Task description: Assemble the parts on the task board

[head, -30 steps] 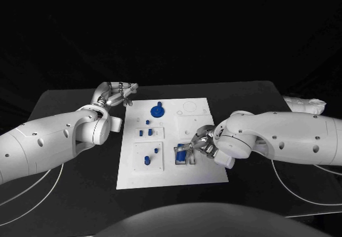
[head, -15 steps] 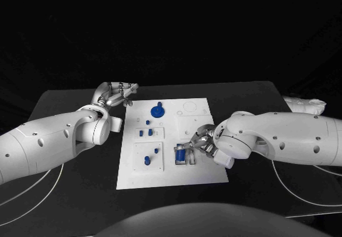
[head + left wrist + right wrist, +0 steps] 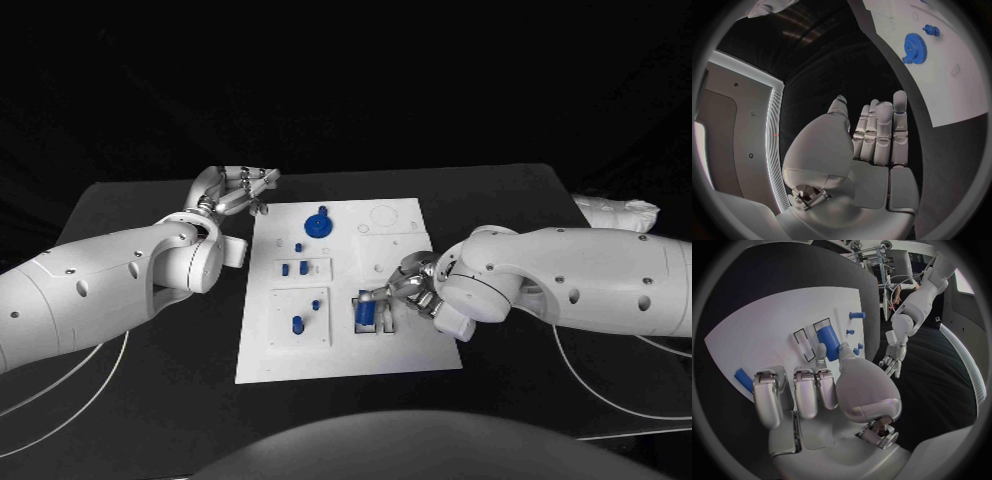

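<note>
Sitting square mid-table, white task board, unmoved over the last second. Parked off its far-left corner, left hand, fingers straight and together, nothing in them, no shift from a moment ago. Creeping a touch at the board's right edge, right hand, fingers curled down by the blue block in its slot; clamped or merely touching, cannot tell. Likely seating that piece. Up top, blue gear, untouched.
</note>
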Action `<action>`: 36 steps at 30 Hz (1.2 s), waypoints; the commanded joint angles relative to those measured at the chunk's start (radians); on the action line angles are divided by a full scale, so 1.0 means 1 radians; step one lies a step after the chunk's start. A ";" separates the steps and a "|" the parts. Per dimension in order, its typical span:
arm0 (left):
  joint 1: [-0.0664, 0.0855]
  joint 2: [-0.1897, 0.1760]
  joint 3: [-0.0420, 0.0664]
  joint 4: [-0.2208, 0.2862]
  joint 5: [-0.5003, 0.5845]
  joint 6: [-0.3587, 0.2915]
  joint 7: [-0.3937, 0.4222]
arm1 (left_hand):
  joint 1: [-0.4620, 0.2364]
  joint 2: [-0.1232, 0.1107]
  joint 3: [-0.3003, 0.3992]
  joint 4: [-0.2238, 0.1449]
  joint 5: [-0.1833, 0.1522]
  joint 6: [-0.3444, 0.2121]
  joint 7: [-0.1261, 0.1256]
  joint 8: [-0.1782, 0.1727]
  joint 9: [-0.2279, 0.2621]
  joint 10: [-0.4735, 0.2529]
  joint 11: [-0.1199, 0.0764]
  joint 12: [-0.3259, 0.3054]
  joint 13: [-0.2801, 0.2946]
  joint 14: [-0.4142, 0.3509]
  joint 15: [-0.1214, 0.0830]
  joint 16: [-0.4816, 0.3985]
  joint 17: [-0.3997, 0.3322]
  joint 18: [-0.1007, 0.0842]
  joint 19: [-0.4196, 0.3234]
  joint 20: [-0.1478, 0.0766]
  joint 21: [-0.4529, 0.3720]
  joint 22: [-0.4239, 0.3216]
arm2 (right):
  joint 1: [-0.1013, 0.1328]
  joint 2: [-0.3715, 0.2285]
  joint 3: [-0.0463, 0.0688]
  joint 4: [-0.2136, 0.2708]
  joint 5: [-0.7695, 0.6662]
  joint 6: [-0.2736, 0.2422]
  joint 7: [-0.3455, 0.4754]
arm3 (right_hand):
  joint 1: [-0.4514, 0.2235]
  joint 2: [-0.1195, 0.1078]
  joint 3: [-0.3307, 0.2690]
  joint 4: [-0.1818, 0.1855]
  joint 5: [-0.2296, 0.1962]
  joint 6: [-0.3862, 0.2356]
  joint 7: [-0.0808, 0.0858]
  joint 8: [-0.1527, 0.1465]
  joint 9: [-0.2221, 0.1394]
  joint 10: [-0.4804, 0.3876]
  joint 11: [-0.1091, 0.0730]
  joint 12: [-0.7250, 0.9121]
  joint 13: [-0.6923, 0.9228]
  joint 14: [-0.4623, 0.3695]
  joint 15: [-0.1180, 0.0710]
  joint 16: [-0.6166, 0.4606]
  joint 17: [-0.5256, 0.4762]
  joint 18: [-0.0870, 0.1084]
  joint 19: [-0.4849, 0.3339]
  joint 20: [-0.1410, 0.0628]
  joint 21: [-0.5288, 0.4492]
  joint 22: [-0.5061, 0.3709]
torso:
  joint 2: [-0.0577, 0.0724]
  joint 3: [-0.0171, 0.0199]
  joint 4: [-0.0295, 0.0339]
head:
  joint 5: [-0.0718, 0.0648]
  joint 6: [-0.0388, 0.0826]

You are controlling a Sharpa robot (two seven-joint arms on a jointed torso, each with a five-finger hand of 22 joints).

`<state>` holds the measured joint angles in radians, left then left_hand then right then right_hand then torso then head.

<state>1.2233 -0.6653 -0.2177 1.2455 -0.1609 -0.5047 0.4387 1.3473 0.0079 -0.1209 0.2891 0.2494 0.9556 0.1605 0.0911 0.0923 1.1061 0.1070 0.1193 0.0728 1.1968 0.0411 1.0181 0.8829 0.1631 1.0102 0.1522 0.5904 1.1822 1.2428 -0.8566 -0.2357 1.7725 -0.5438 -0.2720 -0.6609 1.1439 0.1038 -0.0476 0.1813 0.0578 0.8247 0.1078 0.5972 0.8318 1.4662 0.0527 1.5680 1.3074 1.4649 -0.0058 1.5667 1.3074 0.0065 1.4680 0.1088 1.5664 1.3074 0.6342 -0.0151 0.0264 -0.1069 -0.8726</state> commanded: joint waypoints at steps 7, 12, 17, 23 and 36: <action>0.000 0.002 0.001 0.001 -0.002 0.017 0.005 | 0.004 0.007 -0.006 0.002 0.007 -0.007 0.003 0.005 0.001 -0.008 0.000 0.005 0.000 0.002 0.001 -0.003 -0.001 0.008 0.005 0.000 -0.007 -0.001 | -0.003 -0.012 0.000 0.004 -0.013 -0.040 0.044 | 0.006 0.010 -0.008 -0.002 -0.003 -0.007 -0.007 0.017 0.019 0.105 -0.010 0.003 0.263 0.106 -0.008 0.004 0.263 -0.007 0.103 -0.008 0.004 0.263 | 0.001 -0.0001 0.0005 | 0.002 0.000; 0.000 0.003 0.001 0.001 -0.002 0.018 0.005 | 0.004 0.007 -0.006 0.002 0.007 -0.007 0.003 0.005 0.001 -0.008 0.000 0.005 0.000 0.002 0.001 -0.003 -0.001 0.008 0.005 0.000 -0.007 -0.001 | -0.003 -0.014 0.000 0.006 -0.014 -0.045 0.052 | 0.011 0.006 -0.011 -0.005 -0.003 -0.011 -0.007 0.020 0.027 0.105 -0.011 0.003 0.263 0.106 -0.009 0.004 0.263 -0.007 0.103 -0.010 0.004 0.263 | 0.000 0.0001 0.0003 | 0.002 0.000; 0.000 0.003 0.001 0.001 -0.002 0.019 0.005 | 0.004 0.007 -0.006 0.002 0.007 -0.007 0.003 0.005 0.001 -0.008 0.000 0.005 0.000 0.002 0.001 -0.003 -0.001 0.008 0.005 0.000 -0.007 -0.001 | -0.004 -0.017 0.000 0.009 -0.016 -0.041 0.052 | 0.025 -0.005 -0.016 -0.016 -0.002 -0.031 -0.005 0.016 0.039 0.105 -0.009 0.003 0.263 0.106 -0.009 0.004 0.263 -0.007 0.103 -0.011 0.004 0.263 | 0.000 0.0001 -0.0001 | 0.003 0.000; 0.000 0.004 0.001 0.001 -0.002 0.019 0.005 | 0.006 0.009 -0.007 0.002 0.007 -0.007 0.003 0.006 0.001 -0.009 0.000 0.006 0.000 0.002 0.001 -0.004 -0.001 0.008 0.005 0.000 -0.008 -0.002 | -0.005 -0.018 0.000 0.011 -0.026 -0.024 0.040 | 0.054 -0.017 -0.014 -0.040 0.000 -0.050 0.001 0.000 0.040 0.105 -0.004 0.003 0.263 0.106 -0.007 0.004 0.263 -0.007 0.103 -0.010 0.004 0.263 | 0.000 0.0000 0.0004 | 0.001 0.000; 0.000 0.006 0.001 0.001 -0.002 0.021 0.004 | 0.006 0.009 -0.007 0.002 0.007 -0.007 0.003 0.006 0.001 -0.009 0.000 0.006 0.000 0.002 0.001 -0.004 -0.001 0.008 0.005 0.000 -0.008 -0.002 | -0.005 -0.014 0.000 0.015 -0.042 -0.016 0.031 | 0.087 -0.030 -0.009 -0.071 0.002 -0.055 0.005 -0.018 0.036 0.105 0.000 0.003 0.263 0.106 -0.004 0.004 0.263 -0.007 0.103 -0.007 0.004 0.263 | 0.000 0.0000 0.0006 | 0.001 0.000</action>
<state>1.2233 -0.6619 -0.2177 1.2450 -0.1609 -0.5008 0.4376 1.3512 0.0118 -0.1230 0.2913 0.2534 0.9556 0.1605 0.0911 0.0920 1.1061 0.1069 0.1193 0.0728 1.1968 0.0411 1.0181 0.8830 0.1631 1.0102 0.1522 0.5844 1.1822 1.2389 -0.8719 -0.2358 1.7848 -0.5673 -0.3047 -0.6272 1.2195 0.0756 -0.0577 0.1169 0.0578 0.7752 0.1145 0.5822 0.8688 1.4669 0.0464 1.5680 1.3076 1.4684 -0.0093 1.5667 1.3080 0.0064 1.4643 0.1054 1.5664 1.3077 0.6342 -0.0151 0.0268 -0.1075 -0.8727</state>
